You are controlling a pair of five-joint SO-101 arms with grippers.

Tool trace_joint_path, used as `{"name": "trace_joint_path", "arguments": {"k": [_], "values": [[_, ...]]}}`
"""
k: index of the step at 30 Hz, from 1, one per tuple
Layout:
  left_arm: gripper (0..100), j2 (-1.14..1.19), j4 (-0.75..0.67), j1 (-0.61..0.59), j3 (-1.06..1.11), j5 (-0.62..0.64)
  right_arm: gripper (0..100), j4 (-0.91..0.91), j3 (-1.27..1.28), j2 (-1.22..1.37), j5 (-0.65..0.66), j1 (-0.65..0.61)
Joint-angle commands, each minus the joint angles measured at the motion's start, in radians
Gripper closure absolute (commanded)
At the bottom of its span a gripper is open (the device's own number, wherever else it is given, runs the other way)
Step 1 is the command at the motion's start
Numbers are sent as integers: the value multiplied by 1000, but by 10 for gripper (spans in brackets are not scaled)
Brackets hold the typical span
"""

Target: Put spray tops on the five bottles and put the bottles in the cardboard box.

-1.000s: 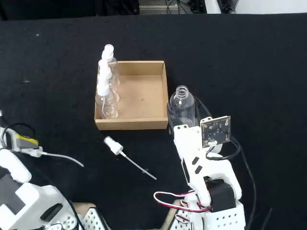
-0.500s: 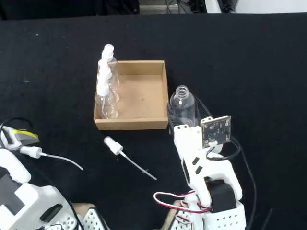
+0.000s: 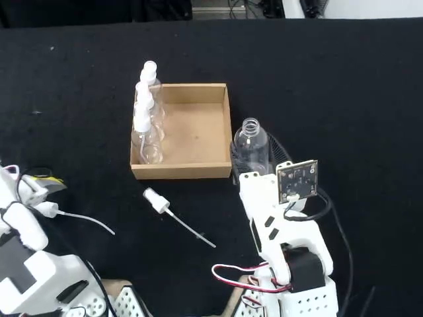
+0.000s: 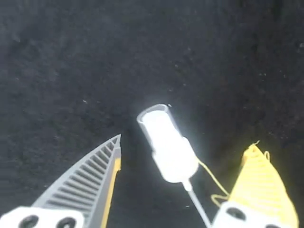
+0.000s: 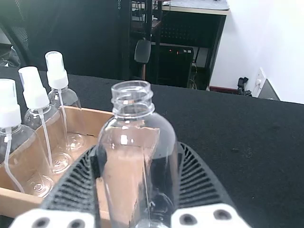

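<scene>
My right gripper (image 3: 254, 170) is shut on an open clear bottle (image 3: 252, 146), held upright just outside the right wall of the cardboard box (image 3: 198, 173). In the right wrist view this bottle (image 5: 137, 152) stands between the jaws with no top on its neck. Three bottles with spray tops (image 3: 144, 105) stand along the box's left wall. At the table's far left my left gripper (image 3: 33, 191) is open over a loose spray top (image 3: 46, 209). The left wrist view has that spray top (image 4: 168, 145) lying on the cloth between the fingers of my left gripper (image 4: 185, 142).
A second spray top (image 3: 157, 201) lies in front of the box, its thin tube (image 3: 195, 232) trailing toward the right arm's base. The black table cloth (image 3: 330, 86) spreads wide to the right and behind the box.
The left arm has shifted and turned at the far left, bringing its fingers down around the spray top, which barely moved. The right arm and its bottle stayed put.
</scene>
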Motion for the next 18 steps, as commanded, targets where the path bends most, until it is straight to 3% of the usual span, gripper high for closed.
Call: {"name": "trace_joint_path", "arguments": {"k": [1,11,18], "values": [[655,-6,-11,33,-1,35,987,-26,-27,-13,-5,14],[780,-2,-120,28,85,35,986,-26,-27,-13,-2,14],[790,-9,-144,25,104,34,986,-26,-27,-13,-2,14]]}}
